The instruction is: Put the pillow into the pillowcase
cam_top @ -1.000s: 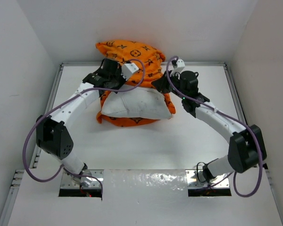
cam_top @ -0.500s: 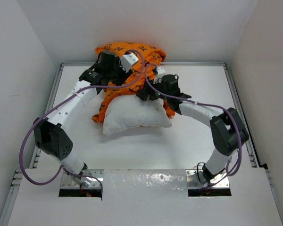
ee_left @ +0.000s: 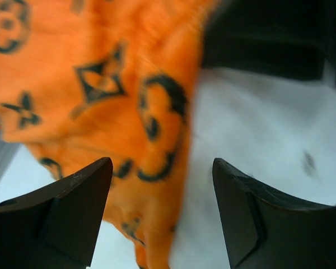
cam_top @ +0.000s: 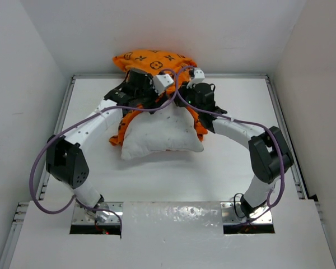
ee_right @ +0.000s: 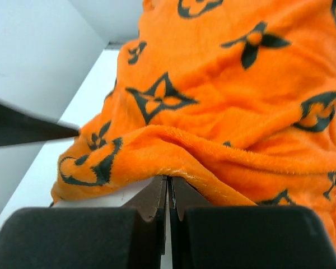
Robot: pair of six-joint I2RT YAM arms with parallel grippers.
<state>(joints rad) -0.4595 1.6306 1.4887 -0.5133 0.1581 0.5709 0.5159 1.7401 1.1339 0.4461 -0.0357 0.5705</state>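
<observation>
Moved: your right gripper [ee_right: 168,182] has swung in over the pillow [cam_top: 162,134].
Your left gripper [ee_left: 161,168]: open, straddling the pillowcase [cam_top: 154,59] hem to regrip.
Right claw: closed at hem.

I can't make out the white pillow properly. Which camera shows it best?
The top external view: the pillow shows as a plump end sticking out of the pillowcase. The left wrist view gives only a blurred white patch; the right wrist view shows almost only orange fabric.

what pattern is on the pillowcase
Pillowcase: orange with dark flower and star motifs; right wrist view.
</observation>
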